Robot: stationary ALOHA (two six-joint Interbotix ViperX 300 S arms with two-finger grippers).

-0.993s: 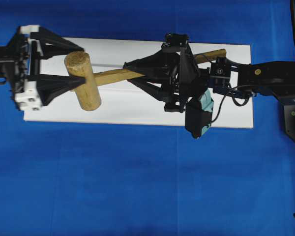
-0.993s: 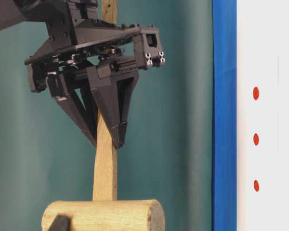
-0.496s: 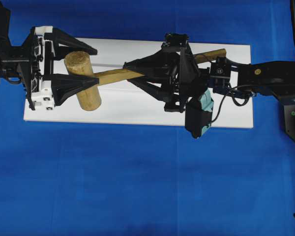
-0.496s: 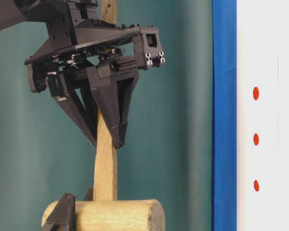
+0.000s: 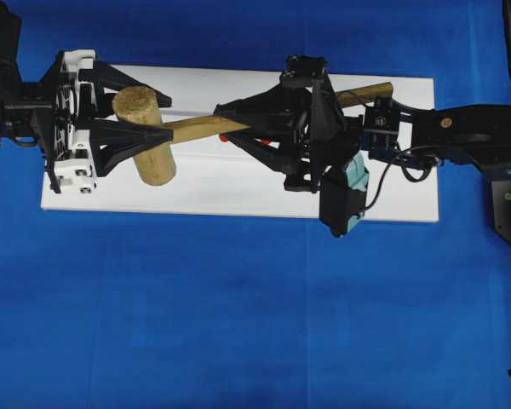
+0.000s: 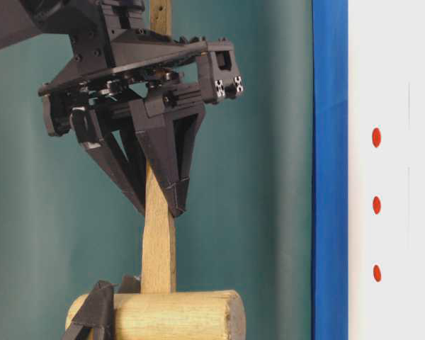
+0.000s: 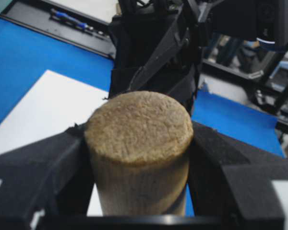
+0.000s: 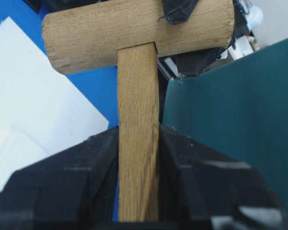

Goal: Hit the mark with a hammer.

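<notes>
The hammer (image 5: 145, 136), a light wooden mallet, hangs above the white board (image 5: 238, 192), head to the left, handle running right. My right gripper (image 5: 223, 126) is shut on the handle (image 8: 137, 96) near its middle. My left gripper (image 5: 164, 111) has its two fingers pressed against both sides of the thick head (image 7: 139, 129). In the table-level view the mark (image 6: 376, 205) is the middle of three red dots on the white strip (image 6: 397, 71), well apart from the head (image 6: 163, 315). From overhead, two red dots peek out under the right gripper's fingers.
Blue cloth (image 5: 238, 324) covers the table around the board. A teal backdrop (image 6: 269, 177) stands behind the hammer in the table-level view. The right arm (image 5: 468, 136) reaches in from the right edge, its teal camera housing (image 5: 347, 196) over the board's front half.
My left gripper has moved right around the hammer head and closed its fingers onto it. The head has shifted slightly. The right gripper keeps its grip on the handle.
</notes>
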